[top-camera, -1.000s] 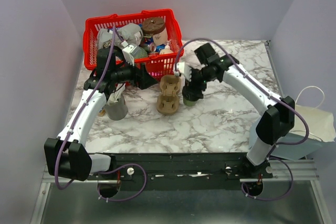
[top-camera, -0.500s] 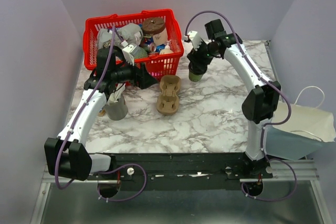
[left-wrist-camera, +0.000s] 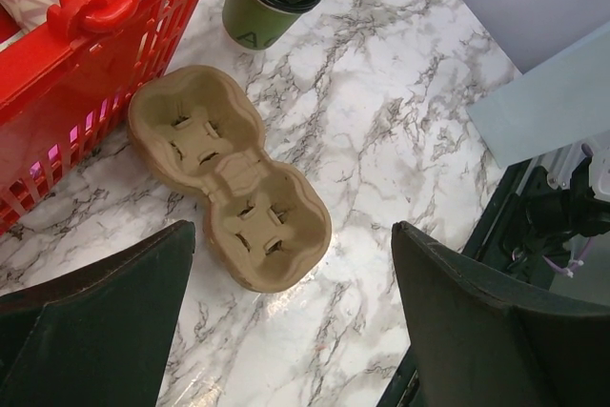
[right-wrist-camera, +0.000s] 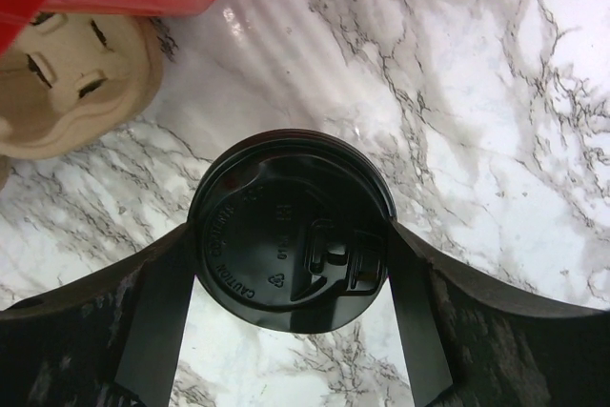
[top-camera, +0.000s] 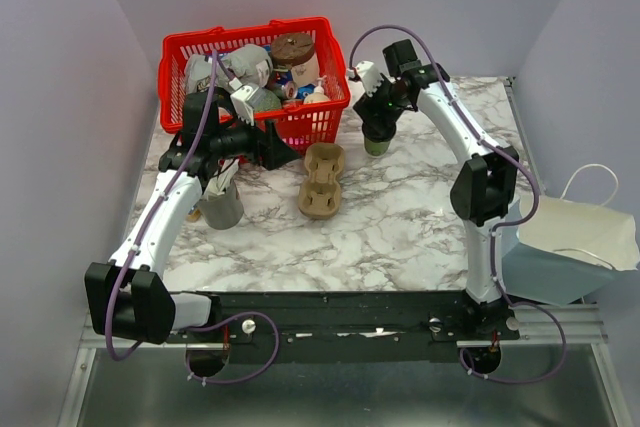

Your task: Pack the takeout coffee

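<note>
Right claw [right-wrist-camera: 291, 269] is clamped on the takeout coffee [top-camera: 376, 144], gripping just under the black lid [right-wrist-camera: 286, 235], by the red basket [top-camera: 180, 47] corner, just beyond the carrier [left-wrist-camera: 229, 173]. Left claw [left-wrist-camera: 291, 254] gapes wide, holding nothing. Best play: keep it upright, center over 1 pocket [left-wrist-camera: 257, 226], lower straight down.

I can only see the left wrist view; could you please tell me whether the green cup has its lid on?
Observer: Yes, the right wrist view shows a black lid seated on the cup.
Operator: Thank you. Is the right gripper holding it?
Observer: Yes, its fingers sit against opposite sides of the lid.
Operator: Is anything else outside my frame?
Observer: A grey metal cup stands left of the carrier.
</note>
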Motion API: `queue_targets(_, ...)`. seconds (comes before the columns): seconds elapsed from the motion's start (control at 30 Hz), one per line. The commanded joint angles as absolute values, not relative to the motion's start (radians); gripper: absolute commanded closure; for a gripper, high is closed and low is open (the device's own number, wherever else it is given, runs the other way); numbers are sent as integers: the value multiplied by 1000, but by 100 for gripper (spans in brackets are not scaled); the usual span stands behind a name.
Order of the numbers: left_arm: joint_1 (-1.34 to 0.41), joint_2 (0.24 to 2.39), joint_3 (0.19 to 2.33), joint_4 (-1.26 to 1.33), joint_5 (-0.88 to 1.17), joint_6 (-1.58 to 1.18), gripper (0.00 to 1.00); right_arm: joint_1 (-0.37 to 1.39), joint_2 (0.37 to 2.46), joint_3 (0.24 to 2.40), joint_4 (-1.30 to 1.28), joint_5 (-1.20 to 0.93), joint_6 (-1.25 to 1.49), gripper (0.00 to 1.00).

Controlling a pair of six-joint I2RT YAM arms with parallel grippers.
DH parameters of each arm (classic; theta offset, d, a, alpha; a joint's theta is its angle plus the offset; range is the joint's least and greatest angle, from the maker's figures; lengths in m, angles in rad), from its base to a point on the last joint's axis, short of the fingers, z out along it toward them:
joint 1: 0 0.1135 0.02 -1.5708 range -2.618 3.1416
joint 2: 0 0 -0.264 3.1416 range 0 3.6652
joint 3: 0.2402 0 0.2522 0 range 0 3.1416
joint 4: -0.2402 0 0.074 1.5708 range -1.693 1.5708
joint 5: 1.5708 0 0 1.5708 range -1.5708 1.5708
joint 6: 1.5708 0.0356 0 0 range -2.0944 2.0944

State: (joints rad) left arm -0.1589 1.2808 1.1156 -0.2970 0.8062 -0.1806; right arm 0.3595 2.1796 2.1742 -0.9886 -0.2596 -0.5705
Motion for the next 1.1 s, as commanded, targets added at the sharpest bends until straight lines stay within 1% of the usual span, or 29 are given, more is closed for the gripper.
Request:
queue_targets(0.0, -150, 1281, 1118, -311, 821, -179, 6, 350, 2213, 2210, -997, -206, -523, 14)
queue_targets(0.03, -152, 1284, 1121, -316, 819, -181, 6, 347, 2215, 2212, -997, -206, -514, 9)
queue_targets(0.2, -150, 1282, 1144, -345, 801, -163, 6, 342, 2209, 2214, -988, -199, -485, 3)
queue_targets(0.37, -160, 1282, 1184, -379, 755, -137, 7, 342, 2172, 2230, -988, -204, -465, 0)
queue_targets(0.43, -192, 1292, 1233, -425, 727, -91, 7, 341, 2145, 2241, -988, -225, -456, 0)
queue_targets(0.53, -265, 1333, 1333, -526, 588, -5, 11, 342, 2059, 2235, -983, -259, -434, 0)
queue_targets(0.57, -323, 1345, 1351, -544, 559, 35, 12, 342, 2015, 2230, -980, -261, -427, 0)
queue_targets(0.6, -356, 1360, 1395, -599, 455, 60, 13, 342, 1987, 2220, -971, -256, -408, 0)
queue_targets(0.67, -441, 1434, 1457, -675, 347, 101, 16, 342, 1939, 2186, -965, -226, -384, 0)
queue_targets(0.7, -454, 1457, 1501, -728, 274, 94, 18, 341, 1884, 2175, -963, -206, -365, 0)
queue_targets(0.73, -459, 1488, 1514, -747, 232, 27, 18, 342, 1858, 2158, -965, -171, -361, 0)
queue_targets(0.83, -459, 1497, 1490, -782, 175, -70, 21, 342, 1760, 2100, -956, -117, -335, 0)
queue_targets(0.87, -460, 1500, 1476, -790, 176, -122, 27, 342, 1743, 2086, -954, -100, -328, 0)
queue_targets(1.0, -485, 1548, 1402, -799, 189, -187, 30, 344, 1651, 2016, -924, -74, -299, 0)
queue_targets(1.07, -500, 1578, 1390, -782, 199, -189, 32, 342, 1614, 2014, -919, -72, -290, 0)
